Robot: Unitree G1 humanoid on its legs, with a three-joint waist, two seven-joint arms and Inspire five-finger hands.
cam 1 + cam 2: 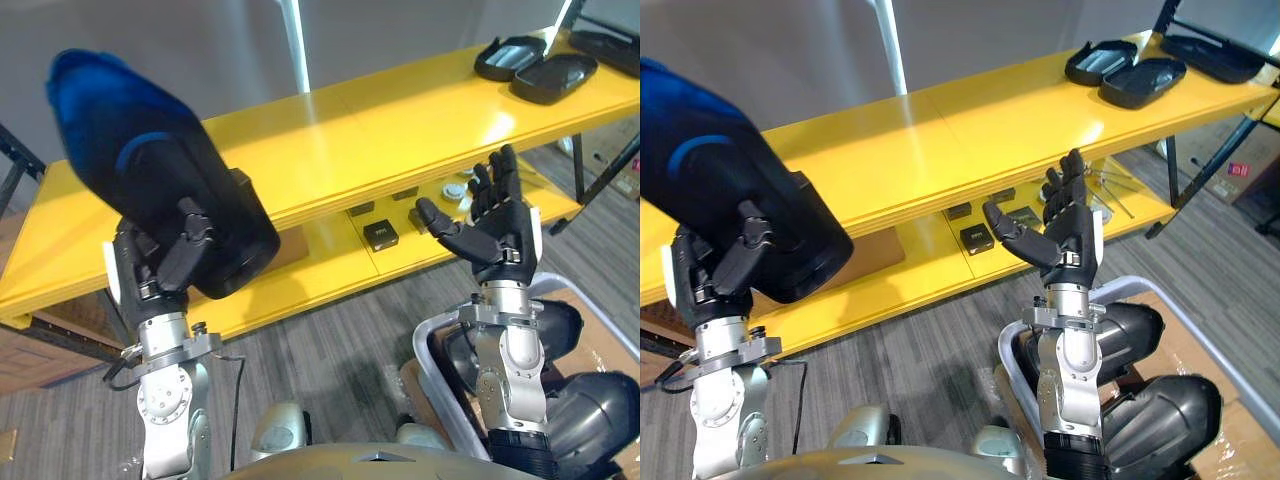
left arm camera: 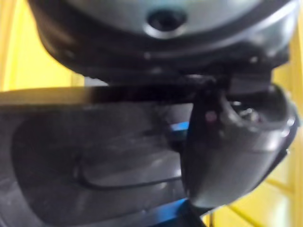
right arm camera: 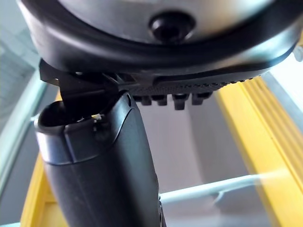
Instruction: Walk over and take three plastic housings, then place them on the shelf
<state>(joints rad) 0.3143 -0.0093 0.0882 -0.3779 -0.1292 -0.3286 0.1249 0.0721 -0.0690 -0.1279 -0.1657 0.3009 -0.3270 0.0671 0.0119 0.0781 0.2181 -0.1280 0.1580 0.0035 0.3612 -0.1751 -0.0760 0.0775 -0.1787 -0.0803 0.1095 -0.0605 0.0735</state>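
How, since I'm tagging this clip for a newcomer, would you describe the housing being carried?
Find the long yellow shelf; before its left end the left hand is raised, curled on a black plastic housing. Unlike the housings lying on the shelf's right end and those in the bin, it is in the air, tinged blue on top.

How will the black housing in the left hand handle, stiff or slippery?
Probably stiff: the housing holds its shape jutting from the left hand. Likely light, as one hand holds it up. Its shiny shell may slip.
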